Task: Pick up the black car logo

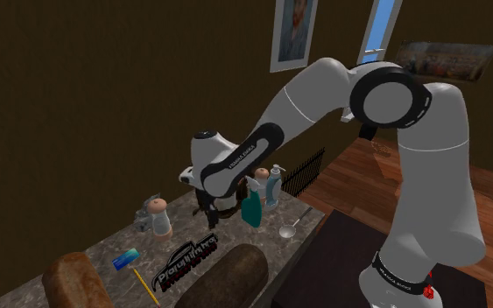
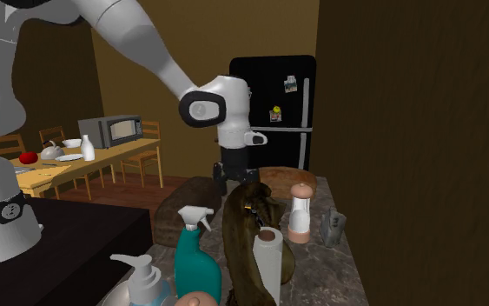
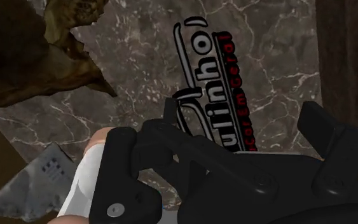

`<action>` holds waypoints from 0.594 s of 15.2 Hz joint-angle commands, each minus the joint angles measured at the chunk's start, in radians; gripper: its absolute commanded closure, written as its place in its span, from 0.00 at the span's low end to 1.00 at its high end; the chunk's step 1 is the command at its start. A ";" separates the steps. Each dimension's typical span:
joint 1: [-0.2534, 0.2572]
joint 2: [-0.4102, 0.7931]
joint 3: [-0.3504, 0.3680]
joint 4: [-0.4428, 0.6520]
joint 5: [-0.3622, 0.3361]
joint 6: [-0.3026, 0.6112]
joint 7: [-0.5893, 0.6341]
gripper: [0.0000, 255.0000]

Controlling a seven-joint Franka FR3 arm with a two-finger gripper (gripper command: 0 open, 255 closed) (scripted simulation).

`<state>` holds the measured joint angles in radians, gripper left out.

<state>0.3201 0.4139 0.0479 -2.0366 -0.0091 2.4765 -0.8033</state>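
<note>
The car logo [image 1: 187, 258] is a flat black plate with white-outlined lettering and a line of red letters. It lies on the dark marble counter [image 1: 95, 249] between two brown loaves. My black gripper [image 1: 207, 219] hangs just above the logo's far end. In the wrist view the logo [image 3: 203, 83] lies on the marble right under the gripper [image 3: 242, 114]. The fingers stand apart and open, nothing is held between them, and the logo's lettering shows between the fingertips. In the second exterior view the gripper [image 2: 226, 180] points down behind a brown crumpled thing.
Brown loaves [image 1: 76, 282] [image 1: 227, 278] flank the logo. A shaker [image 1: 158, 217], a teal spray bottle [image 1: 251, 208], a soap dispenser [image 1: 275, 184] and a spoon [image 1: 292, 226] stand around the gripper. A brown crumpled thing [image 3: 37, 57] lies beside the logo. A blue card [image 1: 127, 258] is nearby.
</note>
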 commanded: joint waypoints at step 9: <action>0.088 0.320 0.037 0.239 -0.121 0.070 -0.127 0.00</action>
<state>0.3998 0.7060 0.0820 -1.8164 -0.1171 2.5393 -0.9146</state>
